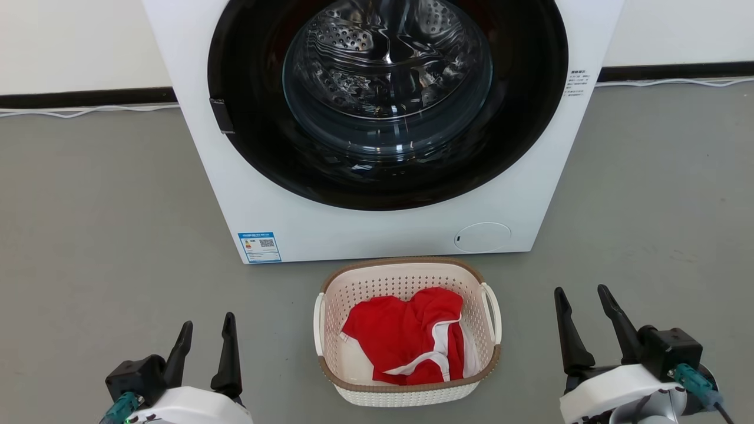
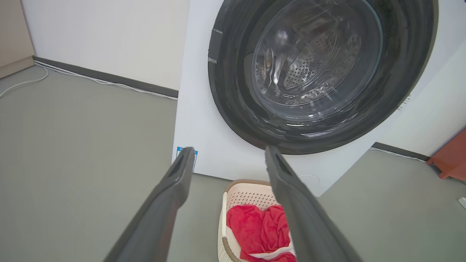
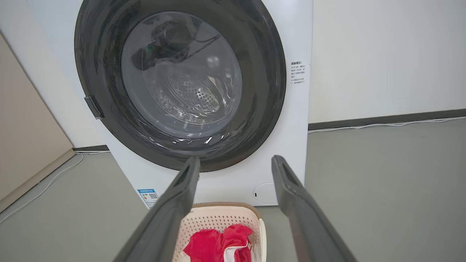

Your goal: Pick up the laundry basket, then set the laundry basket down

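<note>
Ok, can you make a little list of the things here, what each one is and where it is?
basket: small cream-white perforated plastic laundry basket, brown rim, on the grey floor before the washer
inside it: crumpled red cloth with white trim
washer: white front-loading washing machine, dark round glass door
left end effector: open, empty, left of basket, not touching
right end effector: open, empty, right of basket, not touching
lifted yet: no

The washing machine [image 1: 353, 229] is cropped above; its blue sticker [image 1: 260, 247] is illegible.
</note>
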`<state>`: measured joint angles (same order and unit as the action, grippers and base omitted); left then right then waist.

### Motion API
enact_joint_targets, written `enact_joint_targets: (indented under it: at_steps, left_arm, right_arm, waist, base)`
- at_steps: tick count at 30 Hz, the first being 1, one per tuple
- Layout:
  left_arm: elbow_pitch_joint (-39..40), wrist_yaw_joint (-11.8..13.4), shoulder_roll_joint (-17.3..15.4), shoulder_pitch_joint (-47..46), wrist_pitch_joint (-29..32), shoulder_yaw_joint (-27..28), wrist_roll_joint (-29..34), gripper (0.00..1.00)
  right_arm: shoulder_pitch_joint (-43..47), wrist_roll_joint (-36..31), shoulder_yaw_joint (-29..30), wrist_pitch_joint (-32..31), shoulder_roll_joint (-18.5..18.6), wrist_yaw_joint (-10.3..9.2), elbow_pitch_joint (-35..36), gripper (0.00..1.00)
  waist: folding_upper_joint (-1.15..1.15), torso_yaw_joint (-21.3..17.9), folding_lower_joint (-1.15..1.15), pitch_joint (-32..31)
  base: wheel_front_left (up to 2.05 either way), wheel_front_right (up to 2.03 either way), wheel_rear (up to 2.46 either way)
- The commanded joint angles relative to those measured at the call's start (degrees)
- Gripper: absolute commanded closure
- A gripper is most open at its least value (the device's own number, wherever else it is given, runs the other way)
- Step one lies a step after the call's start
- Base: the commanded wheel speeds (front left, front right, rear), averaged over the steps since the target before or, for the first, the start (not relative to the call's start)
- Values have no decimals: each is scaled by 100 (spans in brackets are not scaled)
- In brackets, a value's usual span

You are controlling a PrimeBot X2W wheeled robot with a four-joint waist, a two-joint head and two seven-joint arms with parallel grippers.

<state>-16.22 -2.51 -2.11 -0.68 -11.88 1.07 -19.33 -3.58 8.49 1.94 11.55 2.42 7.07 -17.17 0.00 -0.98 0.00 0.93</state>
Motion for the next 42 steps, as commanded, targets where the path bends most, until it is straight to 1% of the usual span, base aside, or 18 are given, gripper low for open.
enact_joint_targets:
  at_steps: [1,14,27,34,42]
  left_arm:
    - [128,39,-66,-201,-93,133,206,0]
    - [107,48,-76,-201,-312,115,1084,0]
    - [69,44,-76,-226,-312,112,1086,0]
    - [56,-6,-76,-426,-312,107,1096,0]
    - [-49,-144,-76,-1057,-312,54,1200,0]
  right_arm:
    - [-234,-209,-113,126,43,37,123,0]
    - [-244,-1186,-131,345,45,42,101,0]
    - [-252,-1180,-81,345,45,42,111,0]
    - [-482,-1143,-17,345,45,42,13,0]
    - [-1177,-1127,57,345,45,42,-304,0]
  waist:
    - [0,-4,0,3]
    - [0,-63,0,40]
    - [0,-46,0,96]
    - [0,-20,0,444]
    - [0,0,0,1261]
  base:
    - [0,0,0]
    - [0,0,0]
    - [0,0,0]
    - [0,0,0]
    - [0,0,0]
